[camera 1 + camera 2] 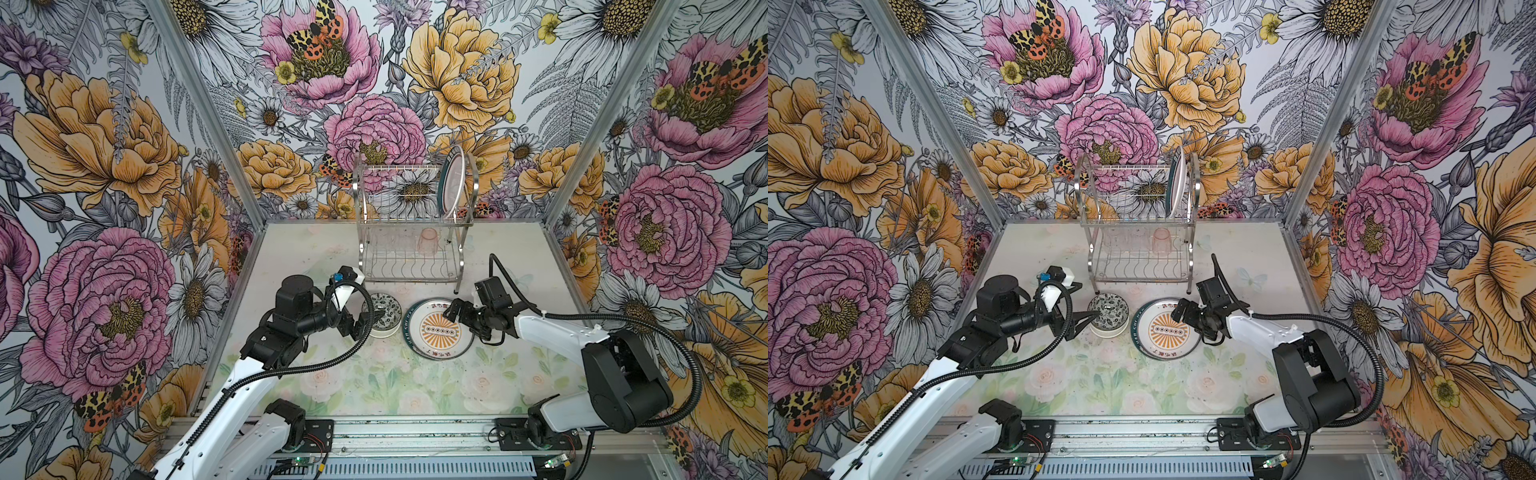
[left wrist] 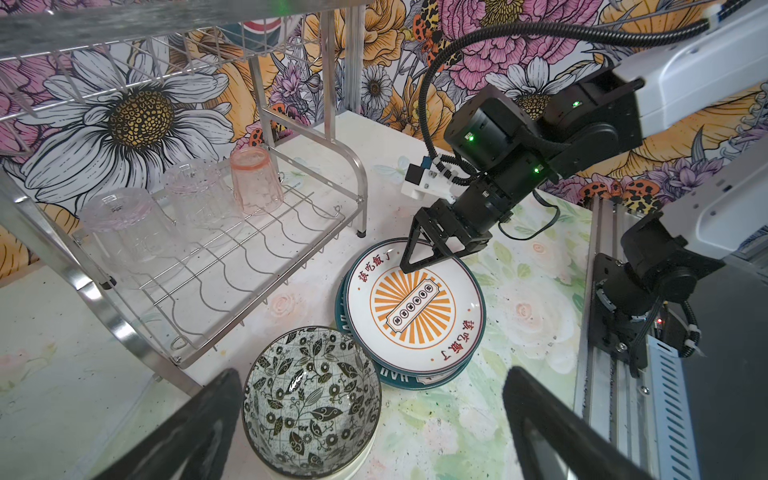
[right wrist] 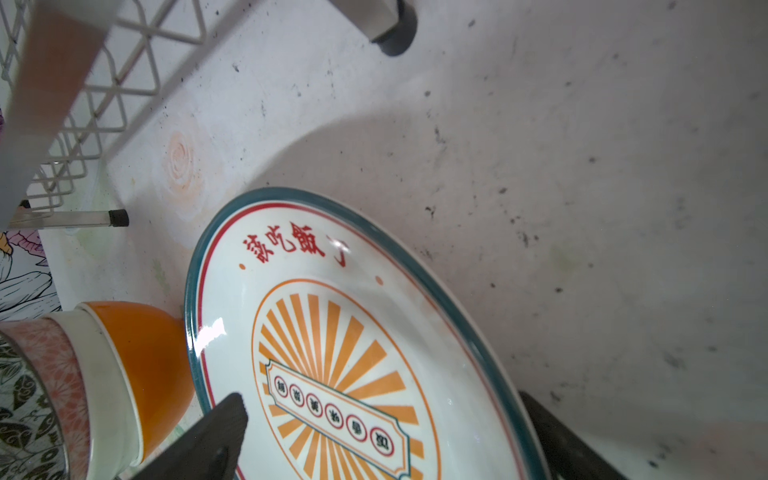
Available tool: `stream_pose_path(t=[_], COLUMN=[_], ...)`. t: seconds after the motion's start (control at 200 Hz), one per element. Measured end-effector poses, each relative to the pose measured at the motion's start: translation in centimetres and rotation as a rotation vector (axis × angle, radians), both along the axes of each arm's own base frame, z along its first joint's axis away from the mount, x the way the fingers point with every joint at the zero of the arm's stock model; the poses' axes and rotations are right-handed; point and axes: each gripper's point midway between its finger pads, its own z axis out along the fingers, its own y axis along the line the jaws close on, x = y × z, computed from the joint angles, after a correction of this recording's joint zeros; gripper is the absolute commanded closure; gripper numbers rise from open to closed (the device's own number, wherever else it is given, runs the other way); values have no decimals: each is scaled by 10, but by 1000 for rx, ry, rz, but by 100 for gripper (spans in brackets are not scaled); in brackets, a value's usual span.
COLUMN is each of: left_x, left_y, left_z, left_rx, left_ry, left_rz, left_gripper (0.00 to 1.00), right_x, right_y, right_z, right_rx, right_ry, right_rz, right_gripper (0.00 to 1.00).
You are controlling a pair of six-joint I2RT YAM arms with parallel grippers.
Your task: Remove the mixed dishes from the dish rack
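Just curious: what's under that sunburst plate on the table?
A second teal-rimmed plate peeks out beneath the sunburst plate. Its centre is covered, but white lettering shows on its rim.

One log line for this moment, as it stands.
left gripper: open by bowl stack | right gripper: open over sunburst plate stack | dish rack: holds teal-rimmed plate, three cups

My two arms, white over black.
I see white link covers and black motor housings on left arm (image 1: 208,424) and right arm (image 1: 552,332), ribbed black cable conduit (image 2: 602,37) along each, black wedge fingers (image 2: 540,415) on left gripper (image 2: 370,378) and right gripper (image 1: 452,308).
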Motion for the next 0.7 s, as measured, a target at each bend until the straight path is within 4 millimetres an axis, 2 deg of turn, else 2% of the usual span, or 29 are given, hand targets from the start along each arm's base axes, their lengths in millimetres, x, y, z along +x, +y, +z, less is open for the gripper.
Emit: stream_pose_path(t=[0.7], left_x=[6], left_y=[-1], left_z=[-1], left_rx=[17], left_ry=[-10], left_rz=[3], left_gripper=[1], right_x=[5], right_y=[-2], right_z=[1], right_rx=[-74], right_ry=[1], right_rz=[-28], right_gripper=[0])
